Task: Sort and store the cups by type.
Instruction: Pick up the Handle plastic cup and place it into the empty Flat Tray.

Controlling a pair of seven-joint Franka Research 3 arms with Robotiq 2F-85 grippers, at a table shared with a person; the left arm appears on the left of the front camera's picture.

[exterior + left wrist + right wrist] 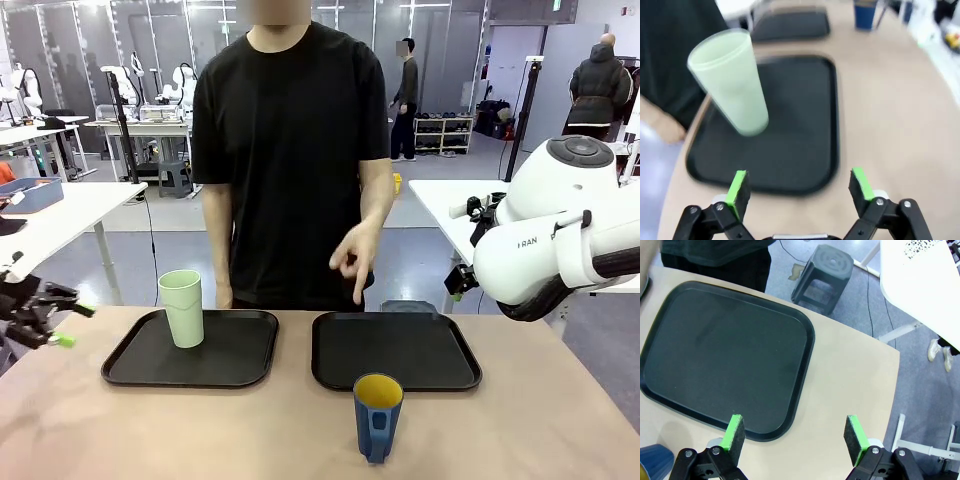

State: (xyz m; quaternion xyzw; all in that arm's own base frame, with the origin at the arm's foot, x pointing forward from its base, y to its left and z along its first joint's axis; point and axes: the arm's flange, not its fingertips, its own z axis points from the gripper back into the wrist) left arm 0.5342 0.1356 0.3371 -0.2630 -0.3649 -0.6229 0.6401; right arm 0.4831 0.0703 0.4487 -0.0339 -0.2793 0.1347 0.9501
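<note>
The tall pale green tumbler (181, 308) stands upright on the left black tray (230, 362). In the left wrist view the green tumbler (732, 82) is ahead and to the left of my left gripper (800, 187), which is open and holds nothing. At the table's left edge, the left gripper (70, 325) hovers apart from the tray. The dark blue cup (378, 415) with a yellow inside stands on the table in front of the right black tray (395, 350). My right gripper (795, 432) is open above that right tray's (725, 355) near corner, with the blue cup (652, 460) at bottom left.
A person in black stands at the far side, one hand (355, 260) pointing down over the right tray. A grey stool (822, 272) and a white table (930, 280) lie beyond the table's edge. The bulky right arm (560, 240) hangs at the right.
</note>
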